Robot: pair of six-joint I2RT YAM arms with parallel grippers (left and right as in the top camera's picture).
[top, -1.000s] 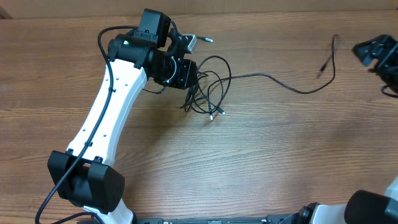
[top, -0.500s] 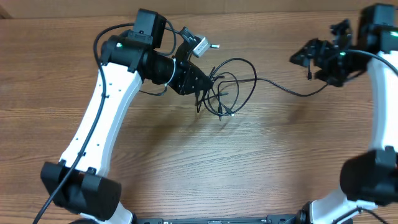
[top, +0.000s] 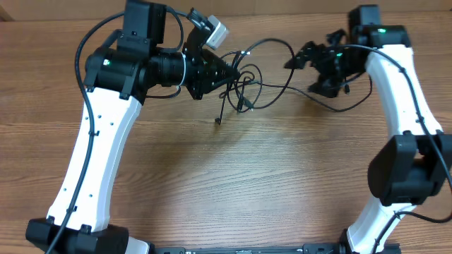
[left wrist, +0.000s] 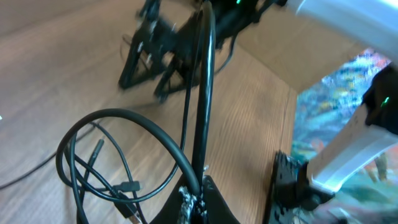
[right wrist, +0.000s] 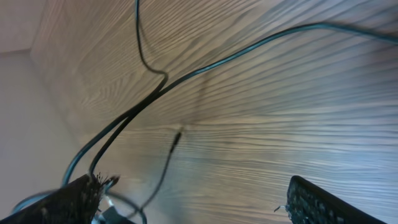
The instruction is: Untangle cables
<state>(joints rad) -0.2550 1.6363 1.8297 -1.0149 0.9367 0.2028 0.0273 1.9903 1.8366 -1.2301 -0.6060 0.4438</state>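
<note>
We are seeing the cables running lengthwise from the clamping left gripper toward the spread-open right gripper.

The right gripper has travelled from the table's right edge inward to the long strand of the cables. The left gripper has carried the bundle rightward and farther back. A plug now trails below it.

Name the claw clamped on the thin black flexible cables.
The left claw: its jaws are shut on the thin black flexible cables, whereas the right claw stands wide open.
</note>
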